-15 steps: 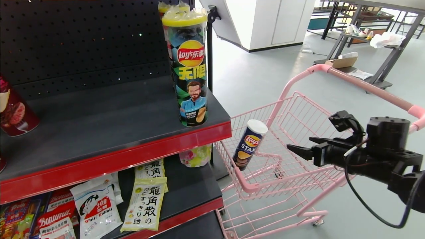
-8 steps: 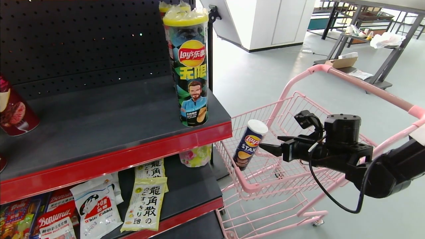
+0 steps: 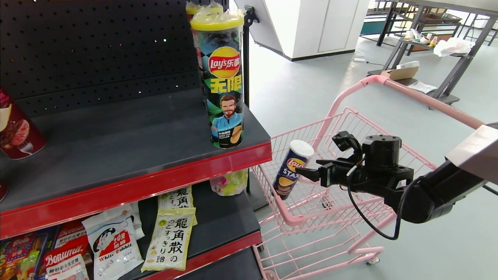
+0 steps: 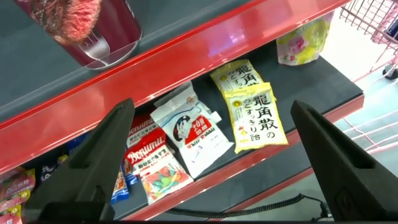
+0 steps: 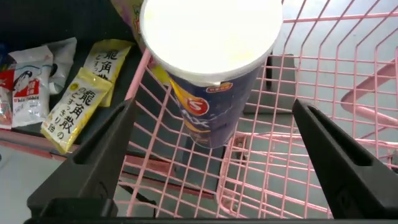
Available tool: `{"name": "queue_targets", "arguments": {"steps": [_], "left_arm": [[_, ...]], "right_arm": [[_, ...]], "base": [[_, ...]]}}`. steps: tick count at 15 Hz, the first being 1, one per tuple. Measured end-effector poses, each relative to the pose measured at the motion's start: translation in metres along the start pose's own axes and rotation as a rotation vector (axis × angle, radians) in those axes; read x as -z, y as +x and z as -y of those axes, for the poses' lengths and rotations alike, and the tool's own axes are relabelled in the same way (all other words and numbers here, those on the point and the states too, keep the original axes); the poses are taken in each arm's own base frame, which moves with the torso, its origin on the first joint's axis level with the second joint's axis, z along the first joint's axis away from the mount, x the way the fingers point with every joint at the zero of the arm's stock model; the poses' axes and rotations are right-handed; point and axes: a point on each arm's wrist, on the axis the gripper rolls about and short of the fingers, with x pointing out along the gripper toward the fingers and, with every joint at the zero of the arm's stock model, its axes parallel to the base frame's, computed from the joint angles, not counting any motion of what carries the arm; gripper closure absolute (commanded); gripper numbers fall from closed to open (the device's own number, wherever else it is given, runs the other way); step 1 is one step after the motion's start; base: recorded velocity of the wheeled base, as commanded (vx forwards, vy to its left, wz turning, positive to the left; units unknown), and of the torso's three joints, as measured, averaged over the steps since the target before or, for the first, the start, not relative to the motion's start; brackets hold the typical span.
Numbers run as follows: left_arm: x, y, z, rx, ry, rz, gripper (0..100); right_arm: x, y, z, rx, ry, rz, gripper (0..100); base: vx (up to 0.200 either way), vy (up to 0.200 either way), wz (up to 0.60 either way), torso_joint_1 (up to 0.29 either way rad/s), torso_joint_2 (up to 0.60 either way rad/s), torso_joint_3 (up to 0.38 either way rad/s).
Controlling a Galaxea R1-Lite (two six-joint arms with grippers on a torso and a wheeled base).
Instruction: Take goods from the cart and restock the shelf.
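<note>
Now closer, right end effector (image 3: 307, 168), jaws apart, at chip can (image 3: 287, 179)

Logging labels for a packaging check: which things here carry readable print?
Tall can on the upper shelf: logo, large characters, legible.
Blue can in the cart: logo, one word, legible.
Yellow packet below: large characters, legible.
White packet beside it: two words, legible.
Fine print everywhere: too small.
</note>
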Motion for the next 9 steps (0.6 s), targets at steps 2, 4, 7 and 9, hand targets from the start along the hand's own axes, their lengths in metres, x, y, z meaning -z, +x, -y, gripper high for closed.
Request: {"name": "queue_targets", "arguments": {"steps": [2,4,7,9], "left_arm": [[0.0,0.001,0.0,0.002,0.004,-0.007,0],[-0.001,0.002,0.0,0.002,0.005,-0.011,0],[-0.002,0.004,0.001,0.004,0.007,-0.02,0],[-0.002,0.004,0.001,0.005,0.008,-0.025,0]], "right_arm": [[0.001,0.012,0.004,-0.003,-0.002,0.004,0],[0.003,0.023,0.004,-0.012,-0.006,0.004,0],[0.006,0.041,-0.001,-0.04,-0.016,0.004,0],[0.011,0.052,-0.004,-0.054,-0.02,-0.001,0]], "base": [[0.0,0.0,0.0,0.0,0.0,0.0],[0.0,0.0,0.0,0.0,0.0,0.0],[0.0,0.0,0.0,0.0,0.0,0.0],[0.0,0.0,0.0,0.0,0.0,0.0]]}}
